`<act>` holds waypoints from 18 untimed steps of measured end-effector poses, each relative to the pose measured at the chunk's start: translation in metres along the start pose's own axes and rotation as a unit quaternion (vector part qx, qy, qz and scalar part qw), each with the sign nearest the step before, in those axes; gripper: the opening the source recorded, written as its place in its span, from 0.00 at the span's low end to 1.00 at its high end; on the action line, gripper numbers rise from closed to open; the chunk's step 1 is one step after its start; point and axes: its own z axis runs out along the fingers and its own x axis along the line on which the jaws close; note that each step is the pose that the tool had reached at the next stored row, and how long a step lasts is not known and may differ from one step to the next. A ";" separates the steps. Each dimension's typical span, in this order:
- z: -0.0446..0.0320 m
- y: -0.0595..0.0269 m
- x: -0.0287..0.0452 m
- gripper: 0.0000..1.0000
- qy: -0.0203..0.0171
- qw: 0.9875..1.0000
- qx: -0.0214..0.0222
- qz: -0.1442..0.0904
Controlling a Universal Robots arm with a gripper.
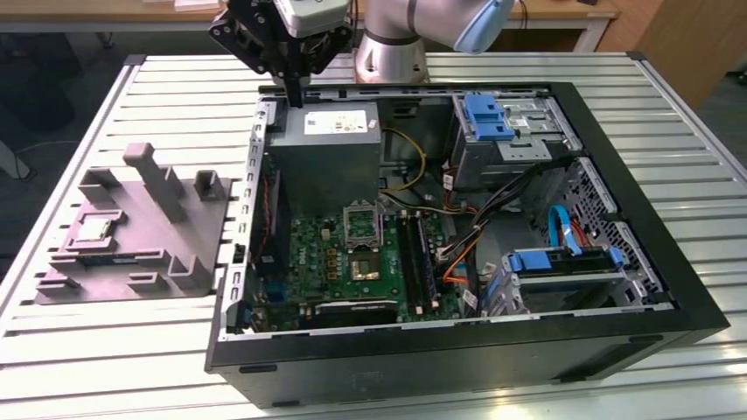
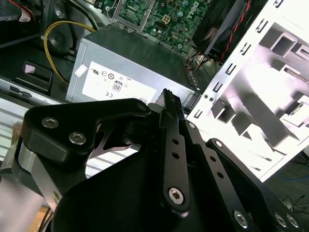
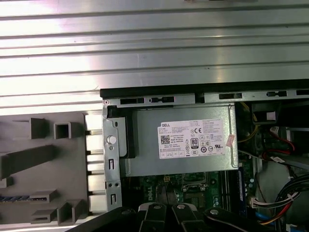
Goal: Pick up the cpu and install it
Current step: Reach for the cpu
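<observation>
The cpu [image 1: 94,230] is a small pale square chip lying flat in a recess of the grey tray [image 1: 175,254], at the exterior view's left. My gripper [image 1: 296,98] hangs above the back edge of the open computer case, over the power-supply box, far from the cpu. Its black fingers [image 2: 168,104] are pressed together with nothing between them, and they also reach into the first wrist view [image 3: 166,212]. The metal-framed socket [image 1: 362,225] on the green motherboard [image 1: 338,262] sits inside the case, in front of the power supply.
The black case [image 1: 467,350] lies open on a slatted metal table [image 1: 701,157]. A grey power-supply box [image 3: 183,140] with a white label fills its back corner. Drive cages with blue clips [image 1: 491,118] and loose cables [image 1: 467,227] occupy the exterior view's right side.
</observation>
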 end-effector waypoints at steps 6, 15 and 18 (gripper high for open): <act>0.0000 -0.0001 0.0017 0.11 0.000 1.000 0.000 0.000; -0.0001 -0.0002 0.0033 0.11 0.000 1.000 0.000 0.000; -0.0001 -0.0003 0.0039 0.11 0.000 1.000 0.000 0.000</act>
